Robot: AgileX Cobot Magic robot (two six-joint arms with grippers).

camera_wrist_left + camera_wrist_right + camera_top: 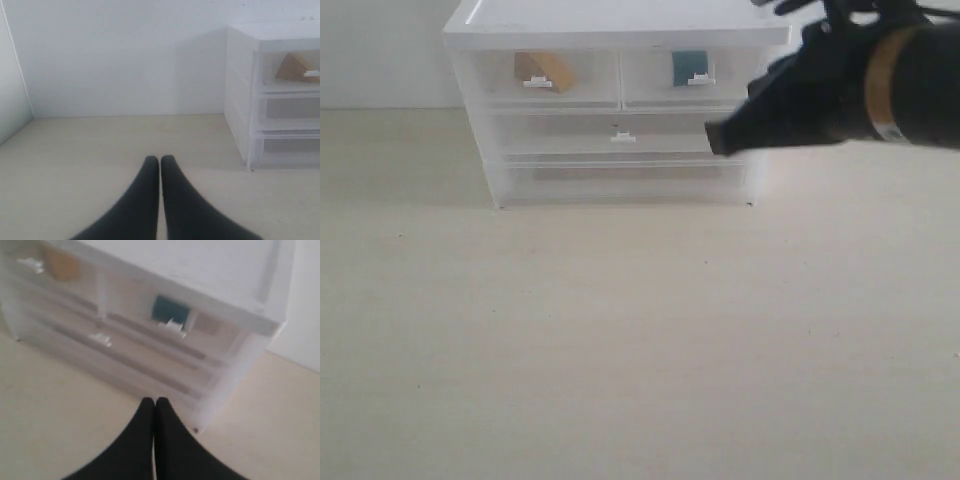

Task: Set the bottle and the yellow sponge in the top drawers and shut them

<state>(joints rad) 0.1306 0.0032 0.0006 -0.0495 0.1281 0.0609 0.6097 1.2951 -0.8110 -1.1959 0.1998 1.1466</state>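
Note:
A white drawer chest (pixel 620 25) stands at the back of the table. Both top drawers are pushed in. Through the left top drawer (pixel 540 78) shows the yellow sponge (pixel 544 70), also seen in the left wrist view (pixel 295 68) and the right wrist view (pixel 62 263). Behind the front of the right top drawer (pixel 685 78) the bottle's teal label (pixel 691 66) shows, as it does in the right wrist view (pixel 169 310). My right gripper (pixel 154 401) is shut and empty, in front of the chest's upper right part; its arm (pixel 840 85) hangs before the chest's right side. My left gripper (pixel 160 159) is shut and empty, left of the chest.
Below the top drawers are two full-width drawers, the upper one (pixel 620 135) with a small tab handle. A white wall (pixel 115 55) runs behind the table, with a side wall (pixel 12 100) at the far left. The beige tabletop (pixel 620 340) stretches in front of the chest.

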